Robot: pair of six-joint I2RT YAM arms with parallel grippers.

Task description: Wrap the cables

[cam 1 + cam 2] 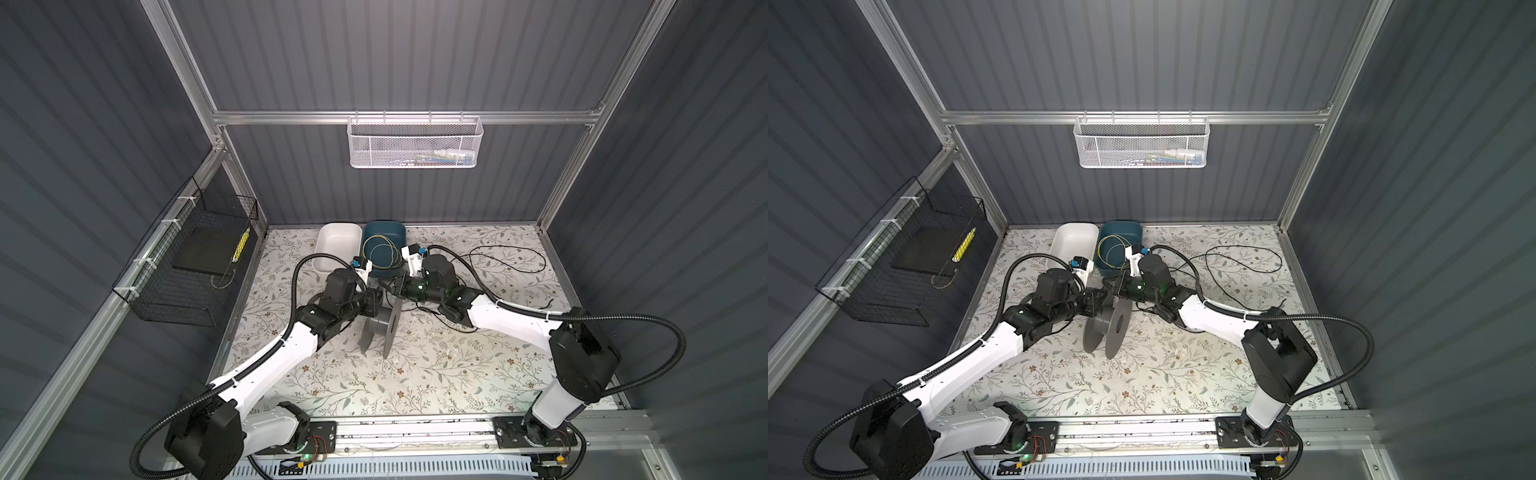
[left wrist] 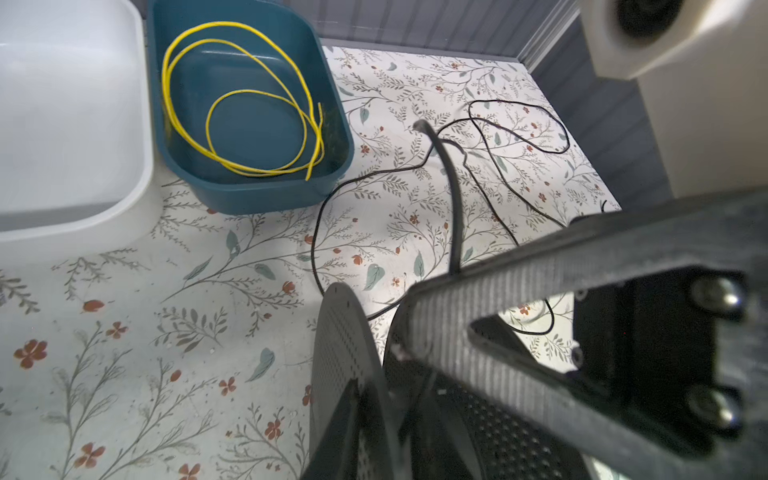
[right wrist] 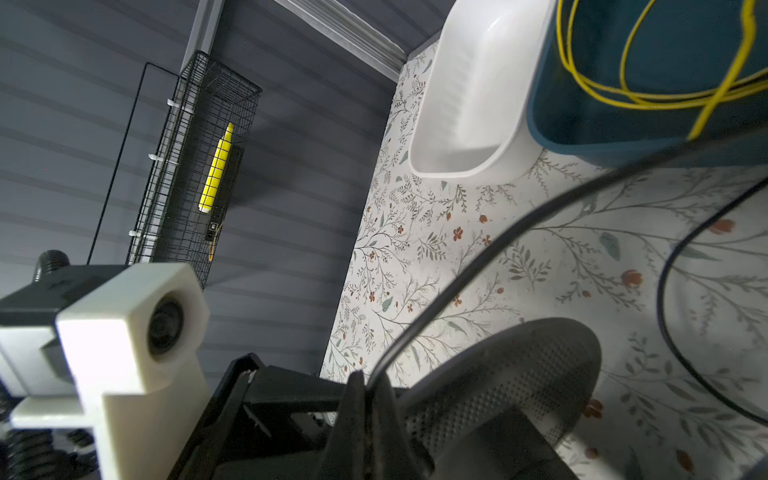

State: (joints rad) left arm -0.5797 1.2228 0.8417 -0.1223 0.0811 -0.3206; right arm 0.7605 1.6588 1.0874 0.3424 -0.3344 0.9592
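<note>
The right end effector (image 3: 363, 399) pinches the black wire (image 2: 312, 245) by the spool (image 1: 376, 332). The rest trails far right on the desk (image 1: 415, 374). The left end effector (image 1: 374, 302) sits close beside; I cannot tell its grip.

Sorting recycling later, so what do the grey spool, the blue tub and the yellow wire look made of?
Grey spool: likely matte plastic, uniform dull grey.
Blue tub: probably moulded plastic, smooth walls, soft sheen.
Yellow wire: plastic-looking insulation, springy loops; core not visible.
</note>
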